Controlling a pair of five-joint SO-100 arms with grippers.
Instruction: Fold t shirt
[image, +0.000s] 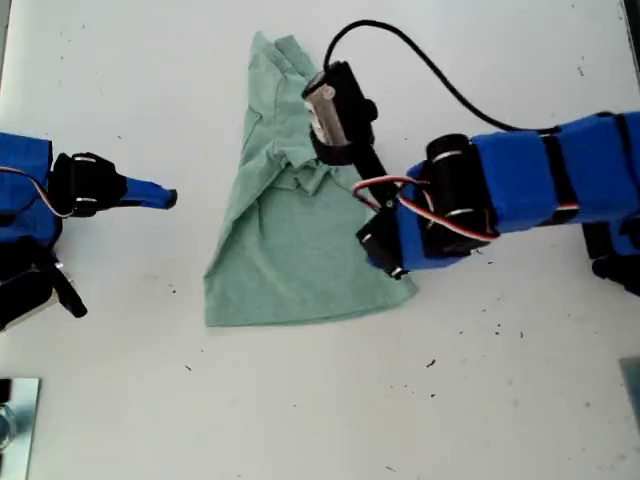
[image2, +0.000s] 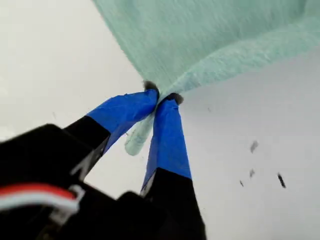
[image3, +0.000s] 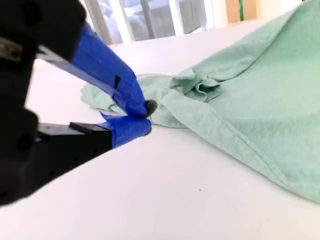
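My first gripper (image2: 162, 97) is clenched on a corner of the t shirt (image: 290, 230), with a small tongue of pale green cloth pinched between its blue-taped fingers (image2: 167, 135) and hanging below them. In the exterior view this gripper is hidden under its own arm, which reaches in from the exterior view's right and lies over the hem corner of the shirt on that side.

My second gripper (image3: 142, 116) is closed with nothing held between its fingertips; it is seen just short of the shirt's bunched edge and apart from it. In the exterior view it (image: 160, 195) points toward the shirt from the exterior view's left, with bare counter (image: 300, 420) between them.

The t shirt is spread near the middle of the white counter, narrow and rumpled toward the far edge, wider toward the near edge, with folds gathered at its middle. Small dark specks are scattered on the counter near the first arm.
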